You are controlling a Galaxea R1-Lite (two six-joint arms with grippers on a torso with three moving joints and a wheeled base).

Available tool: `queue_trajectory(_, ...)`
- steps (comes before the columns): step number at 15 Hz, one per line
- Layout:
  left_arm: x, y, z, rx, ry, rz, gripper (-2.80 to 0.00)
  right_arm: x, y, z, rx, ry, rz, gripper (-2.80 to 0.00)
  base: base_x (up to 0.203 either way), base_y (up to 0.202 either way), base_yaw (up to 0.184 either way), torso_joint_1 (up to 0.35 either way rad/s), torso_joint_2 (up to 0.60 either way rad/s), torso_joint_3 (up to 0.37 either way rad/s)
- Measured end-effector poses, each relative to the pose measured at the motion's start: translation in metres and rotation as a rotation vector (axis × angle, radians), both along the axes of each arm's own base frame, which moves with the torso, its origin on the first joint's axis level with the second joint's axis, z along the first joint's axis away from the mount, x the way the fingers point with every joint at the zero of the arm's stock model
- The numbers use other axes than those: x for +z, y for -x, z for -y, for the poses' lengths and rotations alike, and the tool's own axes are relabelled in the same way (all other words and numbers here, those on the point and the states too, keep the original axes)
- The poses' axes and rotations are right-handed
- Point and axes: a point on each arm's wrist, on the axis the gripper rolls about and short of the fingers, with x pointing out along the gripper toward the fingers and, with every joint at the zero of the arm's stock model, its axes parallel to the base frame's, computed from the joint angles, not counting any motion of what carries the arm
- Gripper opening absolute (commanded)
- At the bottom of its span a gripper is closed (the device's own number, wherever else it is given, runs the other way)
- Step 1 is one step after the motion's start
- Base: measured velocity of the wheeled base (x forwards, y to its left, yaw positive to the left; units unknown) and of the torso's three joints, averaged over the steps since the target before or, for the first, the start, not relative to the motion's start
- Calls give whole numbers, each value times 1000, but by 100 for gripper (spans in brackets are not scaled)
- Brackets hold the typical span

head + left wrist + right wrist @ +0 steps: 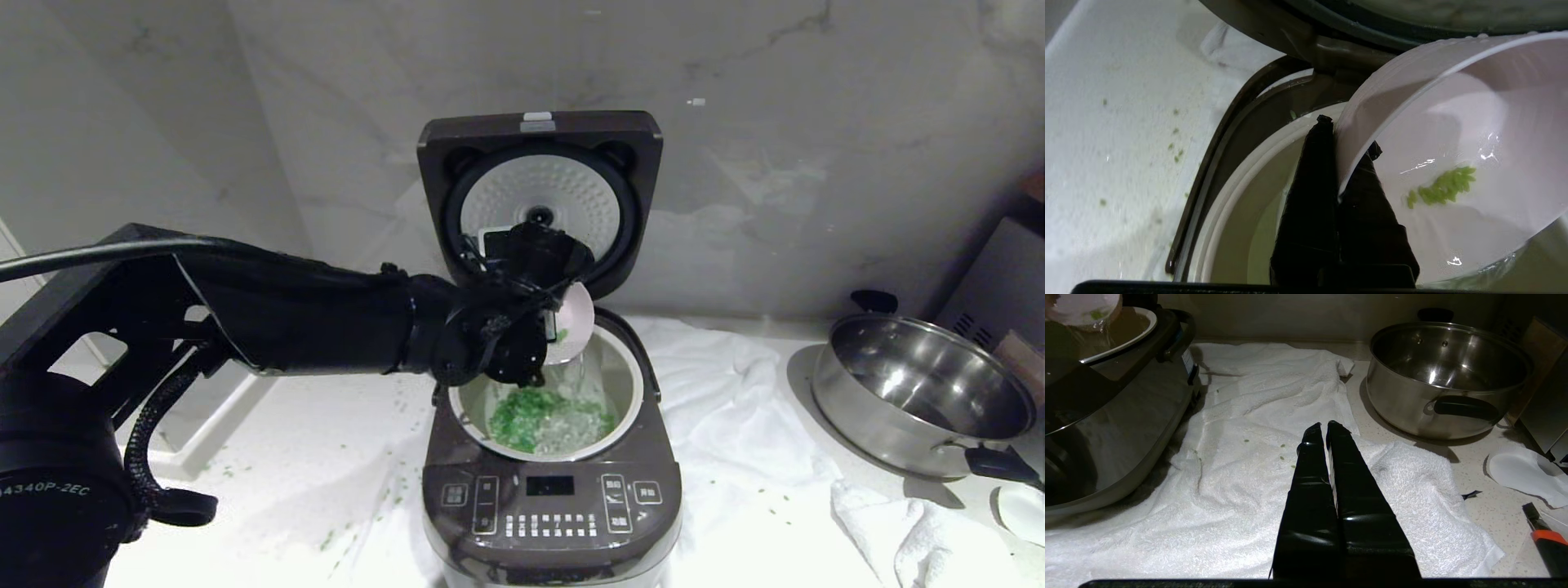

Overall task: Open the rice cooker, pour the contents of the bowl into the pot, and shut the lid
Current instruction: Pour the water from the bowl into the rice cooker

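The bowl (574, 320) is tipped steeply, mouth facing down into the pot (545, 406), its rim pinched by the left gripper (1340, 143). Green bits (543, 418) lie below. The right gripper (1326, 428), closed and empty, hovers over a towel (1257, 416).

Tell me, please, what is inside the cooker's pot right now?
Inside the pot lie green bits in clear liquid. The tilted bowl, held by the left gripper, and the wrist hide the pot's far left part.

The pale speckled desk (326, 425) is covered on its right half by a rumpled white towel (735, 425). The rice cooker (551, 498), a steel pan (922, 400) and scattered green bits (400, 490) are carried there.
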Motion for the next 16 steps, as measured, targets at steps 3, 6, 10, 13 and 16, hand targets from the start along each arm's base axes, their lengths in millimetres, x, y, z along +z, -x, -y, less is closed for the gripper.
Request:
queue_trajectory(3, -20, 7, -4, -60, -33, 138, -280, 0, 0, 0, 0, 0, 0, -280, 0, 0, 0, 0, 0, 0)
queue_trajectory(6, -25, 12, -9, -58, -31, 349, -280, 0, 0, 0, 0, 0, 0, -280, 0, 0, 0, 0, 0, 0)
queue_trajectory(10, -29, 17, -11, 6, -31, 612, -280, 0, 0, 0, 0, 0, 0, -280, 0, 0, 0, 0, 0, 0)
queue_trajectory(13, -41, 16, -9, 44, -18, 638, -280, 0, 0, 0, 0, 0, 0, -280, 0, 0, 0, 0, 0, 0)
queue_trajectory(16, -36, 11, -3, 62, 8, 664, -280, 0, 0, 0, 0, 0, 0, -280, 0, 0, 0, 0, 0, 0)
